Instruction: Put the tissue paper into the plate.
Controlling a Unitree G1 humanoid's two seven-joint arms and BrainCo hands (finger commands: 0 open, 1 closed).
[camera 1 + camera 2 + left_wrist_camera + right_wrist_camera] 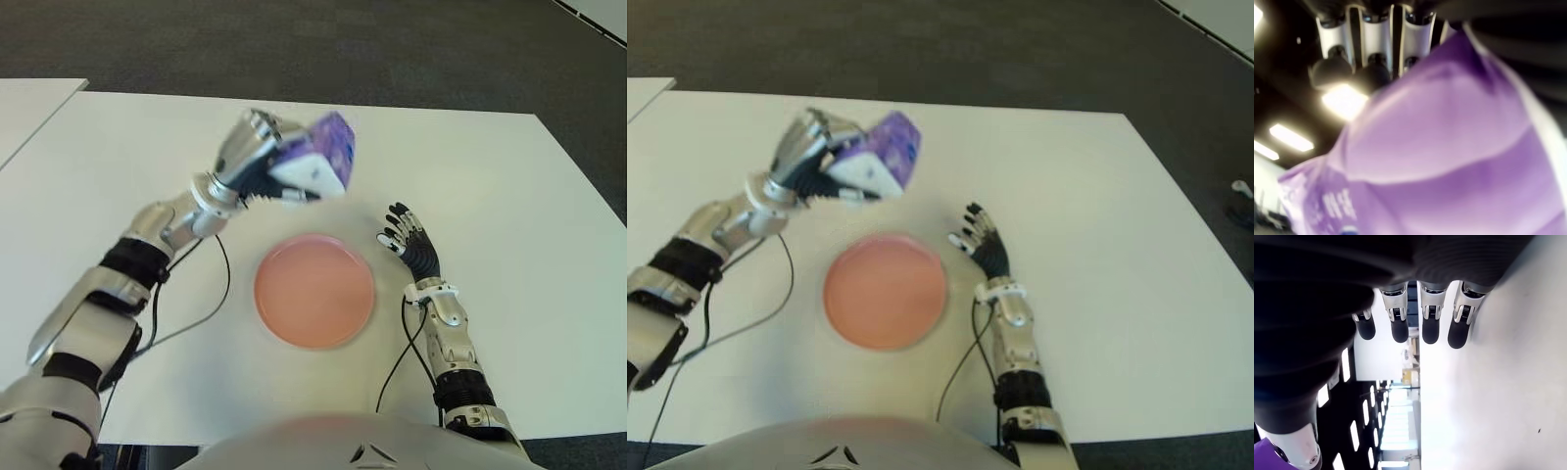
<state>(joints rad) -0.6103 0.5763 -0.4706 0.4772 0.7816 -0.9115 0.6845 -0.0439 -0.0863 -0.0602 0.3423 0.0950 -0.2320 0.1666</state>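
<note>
Tissue pack (321,162) (purple and white) is clutched in the left robot hand (257,157), held in the air beyond the pink plate (314,290) on the white worktop (509,215). Left wrist view: purple wrapper under curled fingers (1376,44). Right wrist view: the right robot hand (1410,328) is spread, empty, beside the plate.

Even, bright overhead light fell on the white tabletop (509,196); shadows were faint. Ceiling strip lights (1290,138) flared in both wrist views. The tissue pack (1449,161) filled the left wrist view, blurred. The right eye view was slightly smeared.
</note>
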